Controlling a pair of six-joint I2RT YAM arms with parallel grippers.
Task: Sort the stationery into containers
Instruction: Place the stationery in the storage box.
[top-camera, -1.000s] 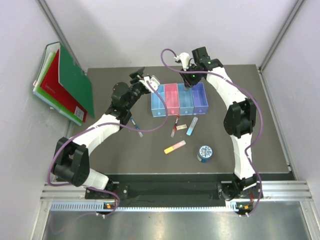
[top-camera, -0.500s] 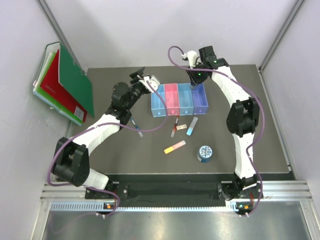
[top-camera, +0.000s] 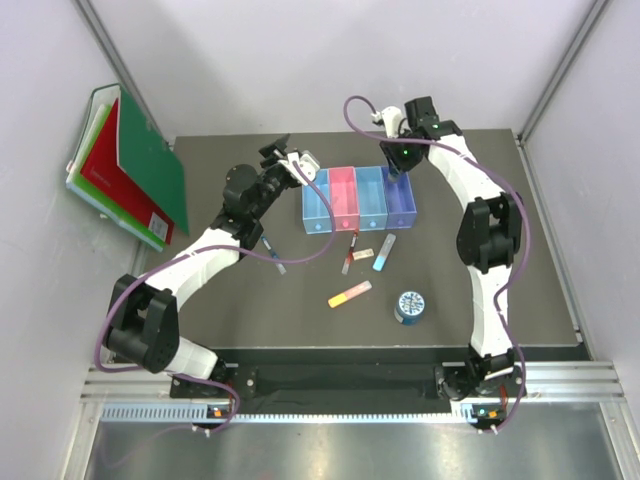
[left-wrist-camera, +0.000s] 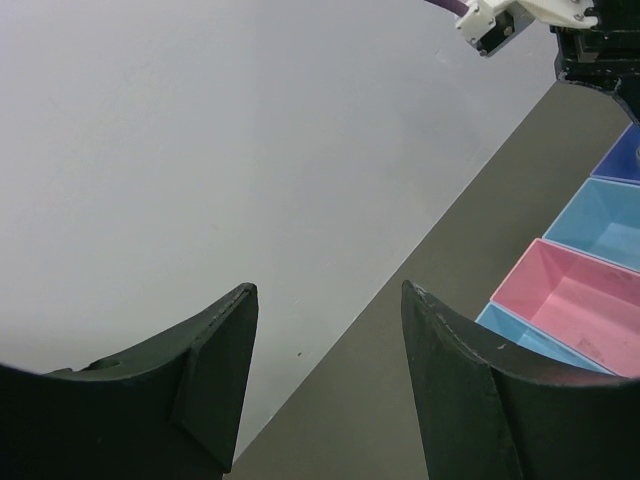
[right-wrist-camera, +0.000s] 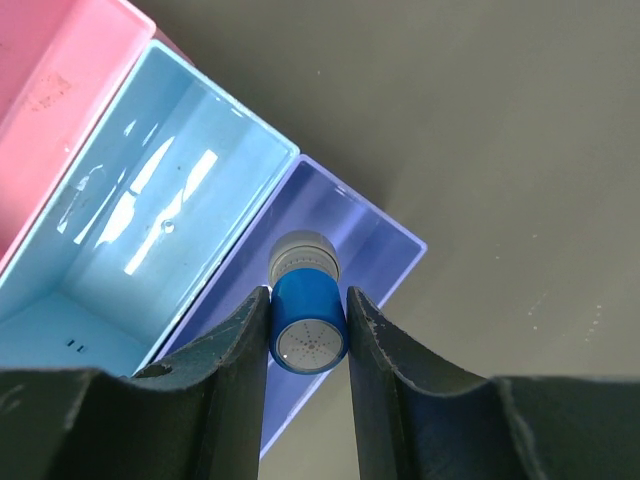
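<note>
Since the violet-blue translucent plastic bin (right-wrist-camera: 345, 218) lies directly below them, the right jaws pinch the small grey-capped blue cylindrical bottle (right-wrist-camera: 308, 330) cap-down, seemingly for release, while the left jaws gape empty.

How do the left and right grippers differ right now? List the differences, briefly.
The left gripper stands open and empty; the right gripper is shut on the grey-capped blue bottle. The left gripper faces the wall; the right gripper points down over the violet-blue bin. Both are dark, two-fingered and hang above the table.
</note>
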